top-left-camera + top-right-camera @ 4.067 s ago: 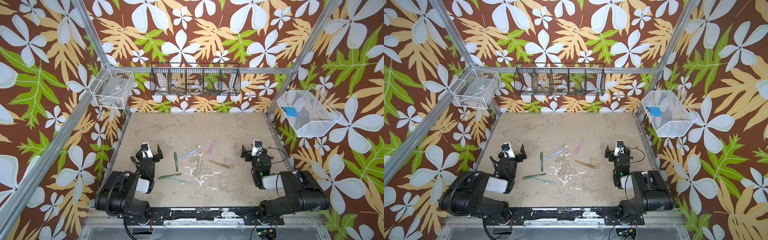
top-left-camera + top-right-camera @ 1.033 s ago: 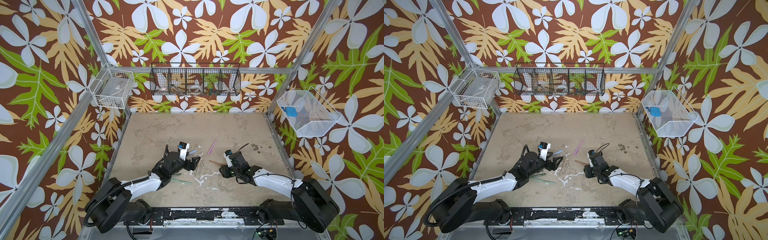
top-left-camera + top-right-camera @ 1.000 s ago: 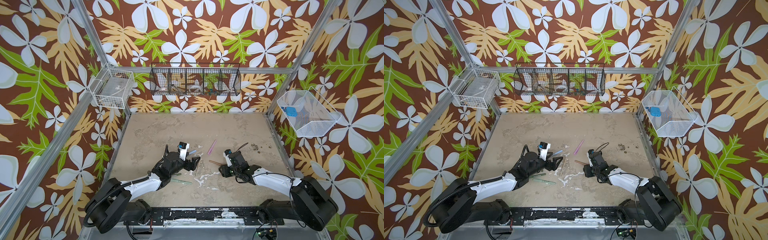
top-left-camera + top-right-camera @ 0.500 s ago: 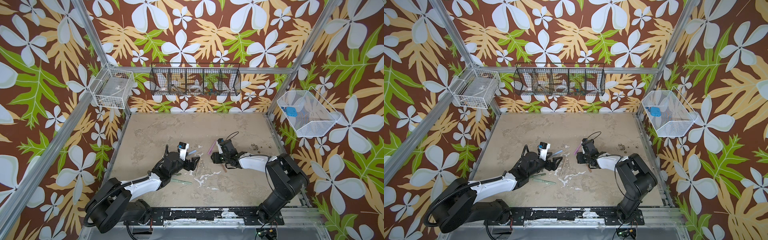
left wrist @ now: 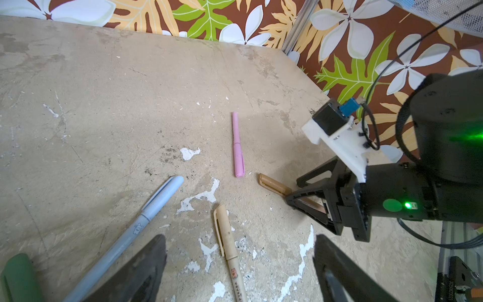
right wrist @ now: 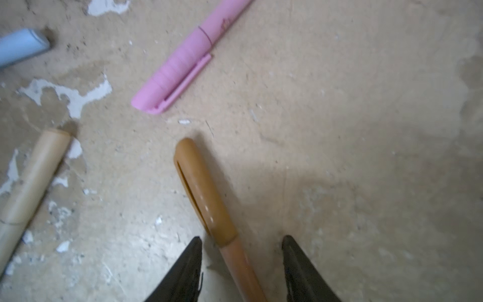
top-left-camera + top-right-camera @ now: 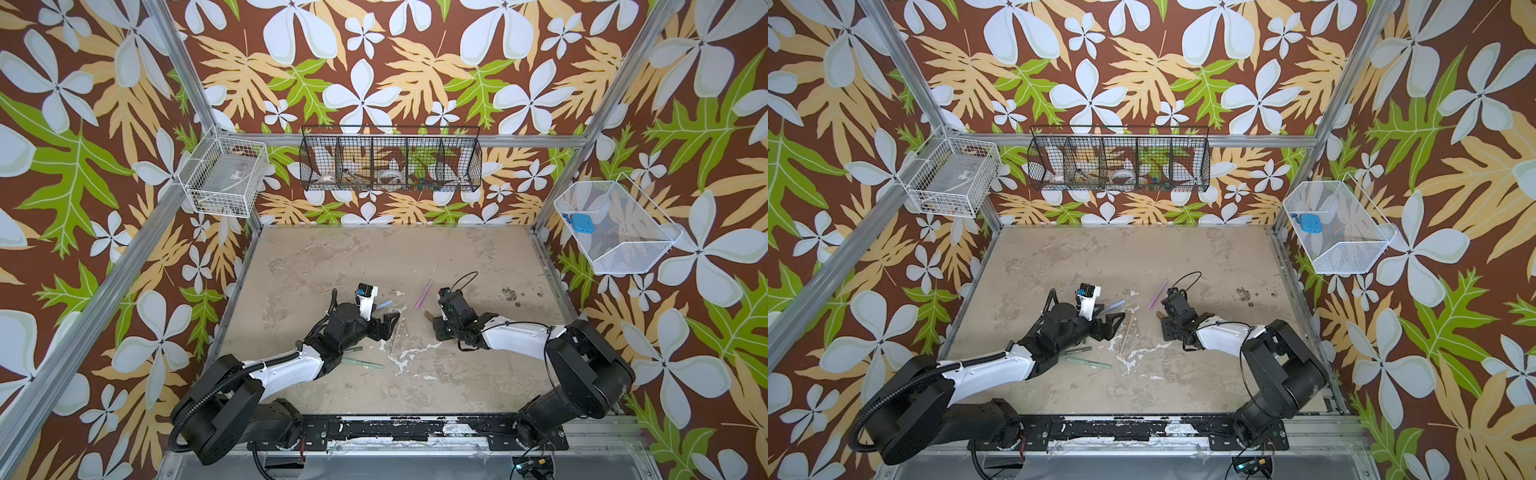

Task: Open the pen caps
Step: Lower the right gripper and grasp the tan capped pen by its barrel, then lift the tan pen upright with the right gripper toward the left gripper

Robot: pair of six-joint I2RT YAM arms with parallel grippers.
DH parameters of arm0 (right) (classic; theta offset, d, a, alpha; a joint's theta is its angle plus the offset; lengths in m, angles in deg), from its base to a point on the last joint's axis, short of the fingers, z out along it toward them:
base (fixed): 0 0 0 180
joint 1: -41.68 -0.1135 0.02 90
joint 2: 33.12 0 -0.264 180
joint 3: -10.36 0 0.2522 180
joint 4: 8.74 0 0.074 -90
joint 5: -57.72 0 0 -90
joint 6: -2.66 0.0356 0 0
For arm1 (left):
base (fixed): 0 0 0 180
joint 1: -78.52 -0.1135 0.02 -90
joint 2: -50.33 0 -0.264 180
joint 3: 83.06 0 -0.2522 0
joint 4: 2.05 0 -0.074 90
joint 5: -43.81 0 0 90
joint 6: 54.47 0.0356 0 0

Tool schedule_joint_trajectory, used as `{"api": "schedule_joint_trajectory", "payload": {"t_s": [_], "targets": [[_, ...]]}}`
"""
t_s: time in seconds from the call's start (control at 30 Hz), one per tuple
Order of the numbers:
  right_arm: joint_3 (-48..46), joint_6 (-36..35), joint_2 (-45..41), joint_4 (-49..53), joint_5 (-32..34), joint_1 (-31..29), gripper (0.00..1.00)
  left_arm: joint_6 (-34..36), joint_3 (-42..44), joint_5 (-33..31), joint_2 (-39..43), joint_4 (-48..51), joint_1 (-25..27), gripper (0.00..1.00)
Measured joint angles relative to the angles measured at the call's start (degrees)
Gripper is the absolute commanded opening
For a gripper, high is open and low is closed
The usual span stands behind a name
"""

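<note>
Several capped pens lie mid-table. The brown pen's cap points away from my right gripper, which is open and straddles the brown body just behind the cap, with a gap on each side. In a top view that gripper sits low over the pen. My left gripper is open above the beige pen, holding nothing. A pink pen and a light blue pen lie farther back, and green pens lie by the left arm. Every cap I see is on its pen.
The beige table has chipped white patches. A black wire basket hangs on the back wall, a white wire basket on the left post and a white mesh basket on the right wall.
My right gripper has moved left and farther back along the brown pen and now straddles its body; its jaws have narrowed by about half. The left gripper has moved in toward the middle of the table.
</note>
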Motion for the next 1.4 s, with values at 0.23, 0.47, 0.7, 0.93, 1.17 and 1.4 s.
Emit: {"api": "schedule_joint_trajectory", "payload": {"t_s": [0.23,0.47,0.7,0.93,1.17,1.4], "targets": [[-4.3,-1.3,-6.0,1.9,0.0,0.0,0.42,0.0,0.0,-0.6,-0.4,0.8,0.0,0.89],[-2.9,-3.0,-3.4,2.1,-0.5,-0.4,0.35,0.0,-0.1,-0.6,-0.6,1.3,0.0,0.89],[-1.6,-4.1,-0.9,-0.3,0.4,-1.9,0.15,0.0,-0.1,-0.8,-0.3,1.4,0.0,0.89],[-1.4,-4.0,-1.4,0.4,0.0,-2.0,0.00,-0.2,-0.1,3.4,-0.7,0.2,0.0,0.88],[-0.9,-4.2,-5.5,3.1,-0.4,-2.0,0.00,-1.4,0.0,5.2,-0.1,0.0,0.0,0.88],[1.6,-5.7,-14.9,3.1,-5.4,-1.0,0.00,-5.1,3.3,7.5,6.1,-4.0,0.0,0.90]]}}
